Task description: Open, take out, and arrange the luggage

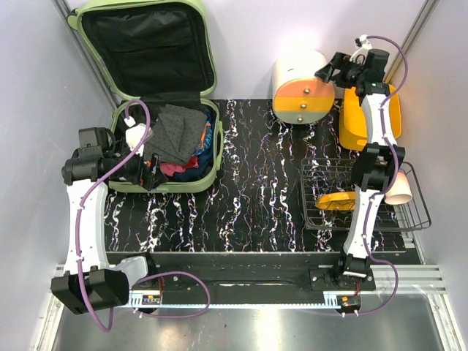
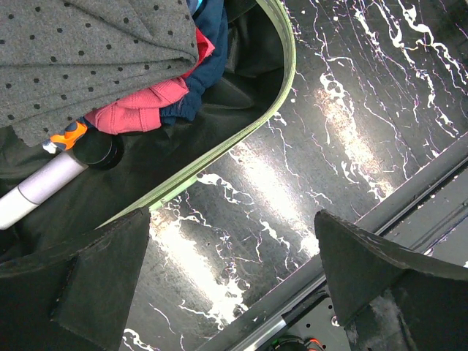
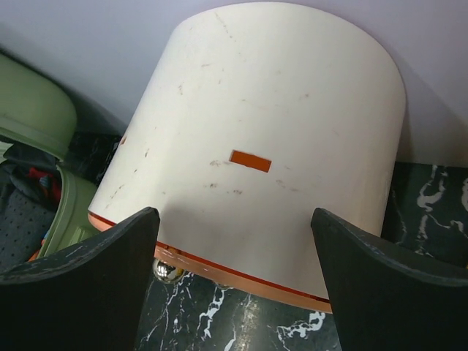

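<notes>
The pale green luggage point(image 1: 213, 158) lies open at the back left, its black-lined lid point(image 1: 146, 44) leaning on the wall. Inside lie a grey dotted cloth point(image 1: 175, 128), pink point(image 2: 139, 106) and blue point(image 2: 212, 29) garments, and a white tube point(image 2: 44, 186) with an orange piece beside it. My left gripper point(image 1: 152, 172) hangs open over the luggage's near rim point(image 2: 281, 73); in the left wrist view the left gripper point(image 2: 234, 278) has only table between its fingers. At the back right my right gripper point(image 1: 329, 71) is open, and in its wrist view the right gripper point(image 3: 234, 278) holds nothing.
A cream-and-orange cylindrical box point(image 1: 301, 91) lies on its side right in front of the right gripper, its metal knob point(image 3: 167, 272) near the left finger. An orange bin point(image 1: 355, 121) stands behind the right arm. A wire basket point(image 1: 322, 175) holds a yellow item point(image 1: 335, 201) and a white cup point(image 1: 400, 189).
</notes>
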`<state>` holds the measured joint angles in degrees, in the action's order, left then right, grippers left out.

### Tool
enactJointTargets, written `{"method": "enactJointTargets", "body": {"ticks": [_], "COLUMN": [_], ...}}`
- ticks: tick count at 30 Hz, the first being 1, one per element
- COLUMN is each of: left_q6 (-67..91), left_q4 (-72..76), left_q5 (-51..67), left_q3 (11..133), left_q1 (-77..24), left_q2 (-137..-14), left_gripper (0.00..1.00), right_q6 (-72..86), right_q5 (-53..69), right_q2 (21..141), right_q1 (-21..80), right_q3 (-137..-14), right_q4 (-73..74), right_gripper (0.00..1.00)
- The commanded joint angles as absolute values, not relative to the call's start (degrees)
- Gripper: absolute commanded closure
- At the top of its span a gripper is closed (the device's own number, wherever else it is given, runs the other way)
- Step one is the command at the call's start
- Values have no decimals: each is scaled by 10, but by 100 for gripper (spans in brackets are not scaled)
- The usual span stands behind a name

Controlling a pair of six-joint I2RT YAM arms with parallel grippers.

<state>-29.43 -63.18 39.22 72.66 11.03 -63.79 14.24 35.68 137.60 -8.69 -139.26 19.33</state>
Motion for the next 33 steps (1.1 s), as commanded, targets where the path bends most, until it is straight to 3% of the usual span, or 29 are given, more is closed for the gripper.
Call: {"method": "enactJointTargets", "body": {"ticks": [1,17,26,33], "left_q6": [-286,-243,-186,-162], "left_q4": [-615,-610,-602,-616], "left_q5": [402,387,368,375], "left_q3": [738,774,831,868], "left_q1": [108,109,121,129], "left_q2": [-635,-650,-660,-677], "left_gripper": [1,1,1,1], "right_q6": [142,173,35,-56], "right_q5": [427,362,241,135], "right_q2": [1398,1395,1216,1073], "right_q1": [-13,71,27,-39], "right_q3": [-1404,-1419,-1300,-1130], "right_q4": [215,180,277,347], "right_gripper": [5,5,3,0]}}
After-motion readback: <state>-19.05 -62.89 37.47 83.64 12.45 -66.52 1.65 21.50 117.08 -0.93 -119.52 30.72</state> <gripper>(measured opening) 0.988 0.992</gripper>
